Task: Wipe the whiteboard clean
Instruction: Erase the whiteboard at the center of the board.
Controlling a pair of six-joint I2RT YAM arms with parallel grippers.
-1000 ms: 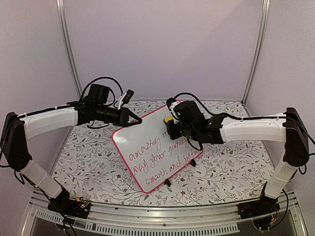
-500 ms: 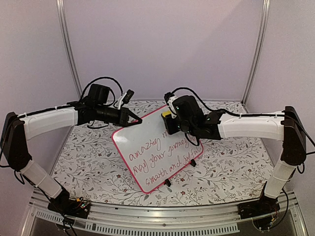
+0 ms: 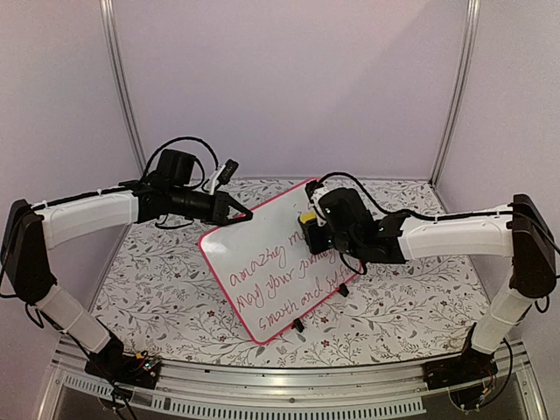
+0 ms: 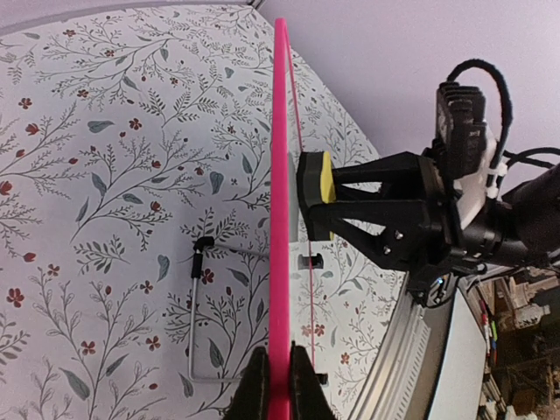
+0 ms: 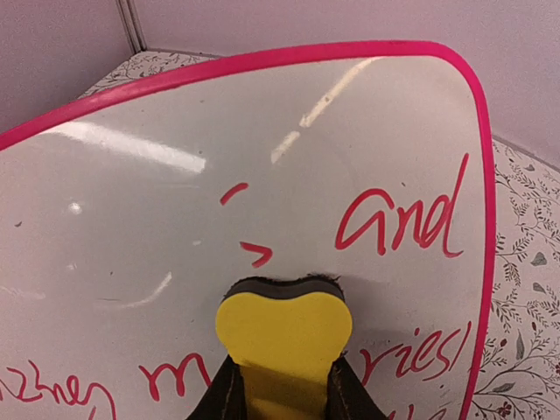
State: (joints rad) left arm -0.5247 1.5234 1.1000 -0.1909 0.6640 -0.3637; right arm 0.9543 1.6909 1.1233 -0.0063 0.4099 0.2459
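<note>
Tilted board [image 3: 262,267] stands mid table [image 3: 166,289]. L gripper [image 4: 278,385] jaws clamped on its far-left edge. R gripper [image 5: 282,389] jaws clamped on yellow eraser [image 5: 284,337], pressed vs board face.

The right pincer [image 3: 310,224] slid its eraser [image 3: 307,219] down the whiteboard [image 3: 262,249].

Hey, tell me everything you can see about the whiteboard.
The whiteboard is a glossy white rectangle with a thin pink frame, rounded corners and two small black feet. Red handwriting covers its lower part; the top looks mostly wiped. It stands tilted on the floral table, the left hand pinching its frame edge, the right hand pressing a yellow eraser against its face.
</note>
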